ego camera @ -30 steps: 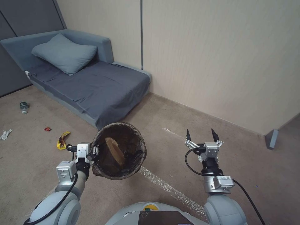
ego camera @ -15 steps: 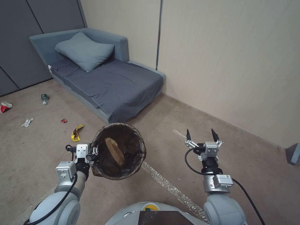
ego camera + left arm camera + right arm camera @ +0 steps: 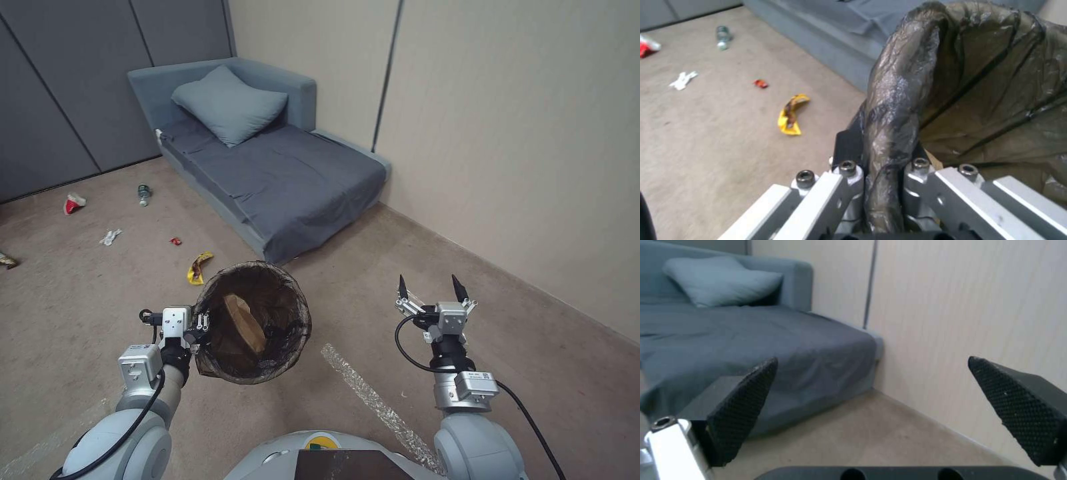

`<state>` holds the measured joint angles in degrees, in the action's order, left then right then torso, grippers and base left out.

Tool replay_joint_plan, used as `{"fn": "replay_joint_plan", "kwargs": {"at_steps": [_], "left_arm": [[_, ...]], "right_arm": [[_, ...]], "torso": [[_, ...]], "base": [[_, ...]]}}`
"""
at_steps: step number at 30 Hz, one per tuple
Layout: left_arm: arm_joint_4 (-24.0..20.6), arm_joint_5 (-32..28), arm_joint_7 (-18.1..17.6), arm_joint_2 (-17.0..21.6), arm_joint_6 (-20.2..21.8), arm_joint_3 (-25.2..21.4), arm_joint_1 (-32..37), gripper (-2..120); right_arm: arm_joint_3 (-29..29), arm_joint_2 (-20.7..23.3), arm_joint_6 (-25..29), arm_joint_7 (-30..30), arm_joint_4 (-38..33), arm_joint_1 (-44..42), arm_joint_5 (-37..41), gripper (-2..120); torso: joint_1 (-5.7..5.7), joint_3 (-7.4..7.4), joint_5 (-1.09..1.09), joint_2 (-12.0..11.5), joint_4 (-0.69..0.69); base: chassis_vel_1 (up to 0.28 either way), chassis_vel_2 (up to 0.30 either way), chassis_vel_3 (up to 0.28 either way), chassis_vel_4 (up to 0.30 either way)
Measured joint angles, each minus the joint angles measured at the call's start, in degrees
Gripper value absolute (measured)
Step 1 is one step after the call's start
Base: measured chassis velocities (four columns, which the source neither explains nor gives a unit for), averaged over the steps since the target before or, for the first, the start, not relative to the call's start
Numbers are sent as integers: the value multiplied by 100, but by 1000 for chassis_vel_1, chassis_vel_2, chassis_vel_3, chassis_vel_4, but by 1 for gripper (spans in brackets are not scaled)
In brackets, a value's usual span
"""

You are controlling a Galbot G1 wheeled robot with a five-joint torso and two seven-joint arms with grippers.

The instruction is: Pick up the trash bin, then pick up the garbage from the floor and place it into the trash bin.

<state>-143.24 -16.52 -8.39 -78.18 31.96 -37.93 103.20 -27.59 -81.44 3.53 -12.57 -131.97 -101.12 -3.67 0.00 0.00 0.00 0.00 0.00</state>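
The left claw point(image 3: 200, 325) pinches the bagged rim of the trash bin point(image 3: 255, 322), held above the floor point(image 3: 80, 293); inside lies perhaps brown paper. The right claw point(image 3: 432, 289) hangs spread.

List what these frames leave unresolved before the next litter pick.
- Trash bin base: head view, hidden by its bag-lined rim.
- Brown item inside: partly covered by bag folds.
- Litter scrap: cut by the head view's edge.
- Small red scrap: too small to identify.
- Left gripper fingertips: wrist view, buried in the bag.
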Motion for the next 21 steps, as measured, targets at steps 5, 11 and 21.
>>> {"fn": "replay_joint_plan", "kwargs": {"at_steps": [5,11,21], "left_arm": [[0,2,-1,-14,-9,0,17,5],[0,11,-1,-24,-20,5,27,5],[0,23,0,-29,-27,5,32,5]], "right_arm": [[1,0,-2,-11,-1,-1,1,100],[1,1,-5,-20,-1,0,1,100],[5,2,-19,-27,25,32,1,100]], "torso": [[0,0,0,0,1],[0,0,0,0,0],[0,0,0,0,0]], "base": [[80,76,81,89],[91,86,83,98],[79,76,81,76]]}}
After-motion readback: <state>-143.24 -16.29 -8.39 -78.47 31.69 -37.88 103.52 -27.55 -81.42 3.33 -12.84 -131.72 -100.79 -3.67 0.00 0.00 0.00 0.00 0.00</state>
